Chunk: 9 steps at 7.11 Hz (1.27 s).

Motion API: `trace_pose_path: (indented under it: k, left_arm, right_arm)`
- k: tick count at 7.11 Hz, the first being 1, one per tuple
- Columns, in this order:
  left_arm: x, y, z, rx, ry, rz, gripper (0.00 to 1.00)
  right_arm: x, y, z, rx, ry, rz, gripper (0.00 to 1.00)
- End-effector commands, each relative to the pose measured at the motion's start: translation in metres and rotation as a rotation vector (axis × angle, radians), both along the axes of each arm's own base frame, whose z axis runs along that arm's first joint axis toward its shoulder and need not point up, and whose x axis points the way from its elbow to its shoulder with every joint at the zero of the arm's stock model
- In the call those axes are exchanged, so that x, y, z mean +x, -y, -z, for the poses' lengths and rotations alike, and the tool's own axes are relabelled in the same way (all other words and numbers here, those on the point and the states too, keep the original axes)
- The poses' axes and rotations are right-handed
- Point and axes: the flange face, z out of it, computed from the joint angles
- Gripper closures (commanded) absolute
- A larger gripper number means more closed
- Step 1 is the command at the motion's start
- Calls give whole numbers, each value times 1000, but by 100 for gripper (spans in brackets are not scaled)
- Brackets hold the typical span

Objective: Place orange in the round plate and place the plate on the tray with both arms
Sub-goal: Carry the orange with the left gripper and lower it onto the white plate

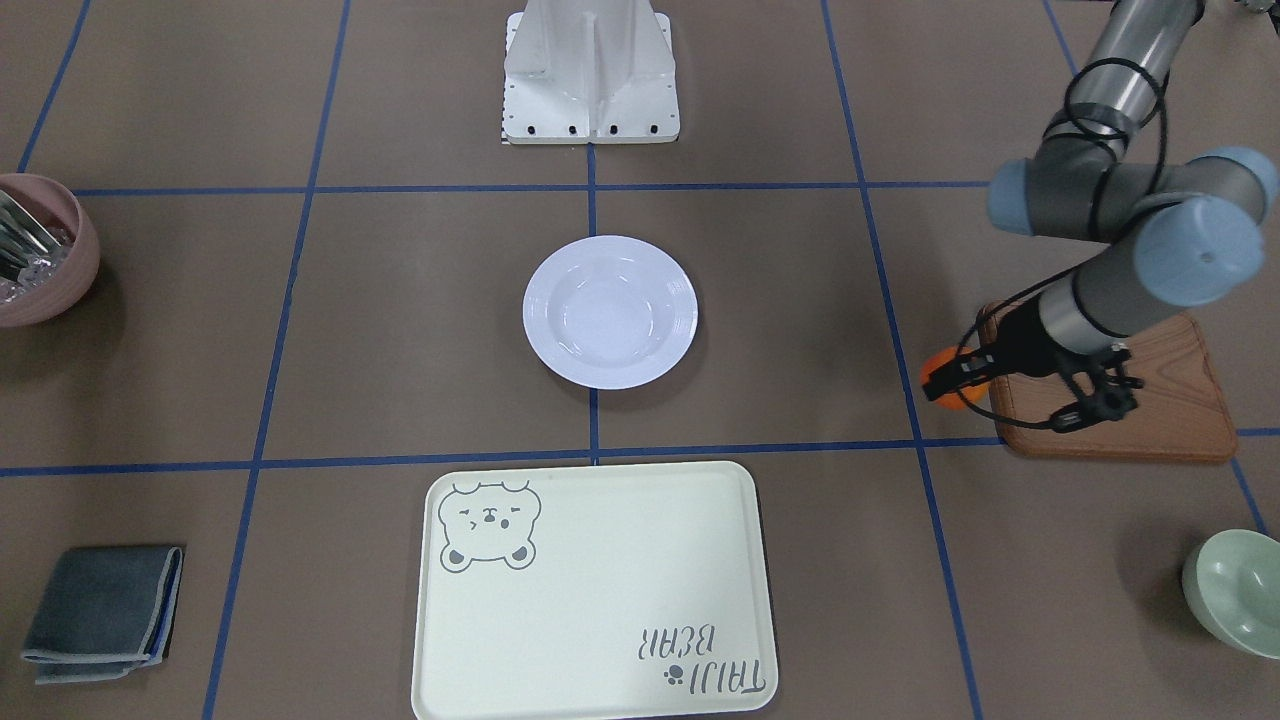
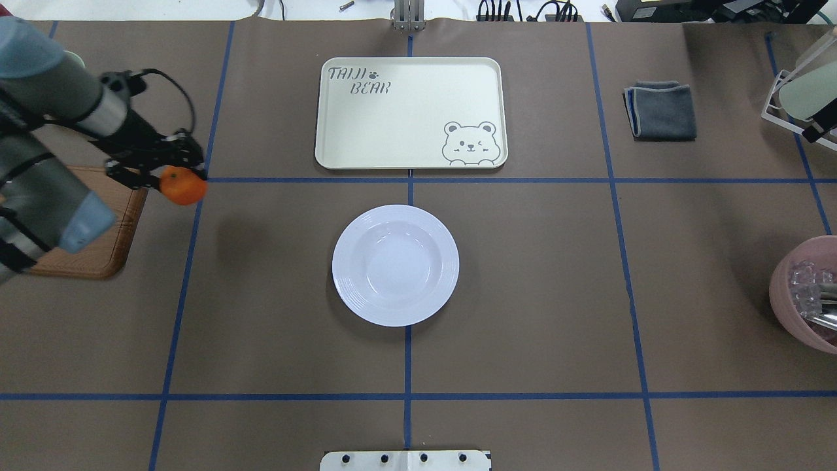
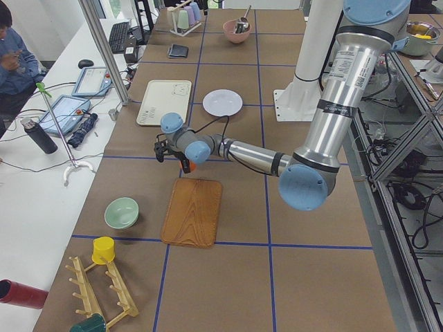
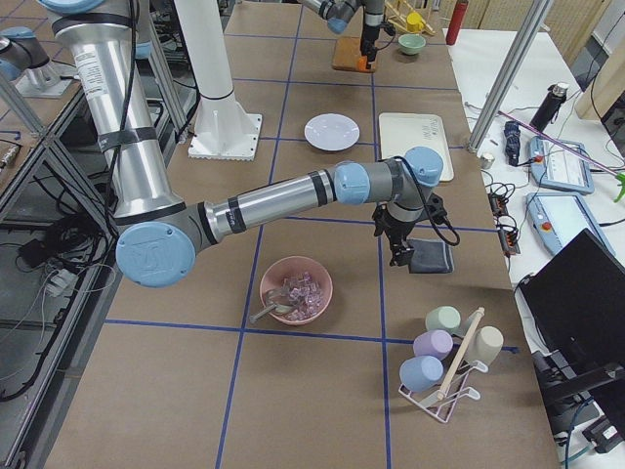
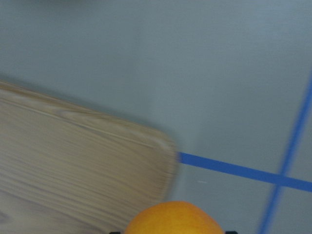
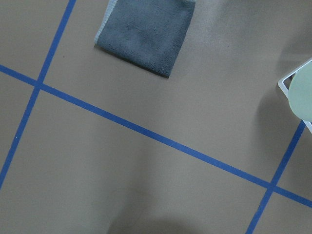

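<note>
orange (image 2: 184, 186), pinched in the closed jaws of the left arm (image 2: 118, 124) above the desk (image 2: 261, 327) near its left edge, should travel level to the plate (image 2: 395, 265) at the desk's middle and sink into its hollow before release; the jaws of the right arm (image 4: 293, 200) are wide open.

My left claw (image 1: 948, 380) is clamped on the orange (image 1: 957, 399) at the edge of the wooden board (image 1: 1160, 420). The round plate (image 1: 610, 311) sits mid-bench, well apart from the orange. The tray (image 1: 600, 570) lies near the plate, across a blue tape line.
</note>
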Motion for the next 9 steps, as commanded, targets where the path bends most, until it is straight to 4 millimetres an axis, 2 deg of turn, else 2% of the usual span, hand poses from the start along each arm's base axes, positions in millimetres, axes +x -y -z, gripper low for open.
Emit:
trace_pose_path:
  k: [1,2,3,4,5,6,7,9]
  left_arm:
    - [103,-16,136,-81,-11,37,100]
    - [131,-25,188,-83,11,17,100]
    - [147,-34,212,-80,0,2,100]
    - [173,-51,229,-53,12,26,100]
    - [209,-78,234,-34,28,-8,100]
    - [236,-95,238,-7,50,-9,100]
    - [255,-106,235,11,70,-8,100]
    - [268,-114,226,8,87,-25,100]
  right_arm:
    - [-5,-1,7,0,5,-4,0]
    - [-13,-2,9,-17,34,-2,0]
    - [-20,-4,10,-22,55,10,0]
    - [-27,-5,12,-30,75,20,0]
    - [-35,-6,14,-46,99,24,0]
    - [-38,-6,18,-46,106,26,0]
    - [-43,-6,25,-64,128,18,0]
    - [-60,-11,34,-125,152,-4,0]
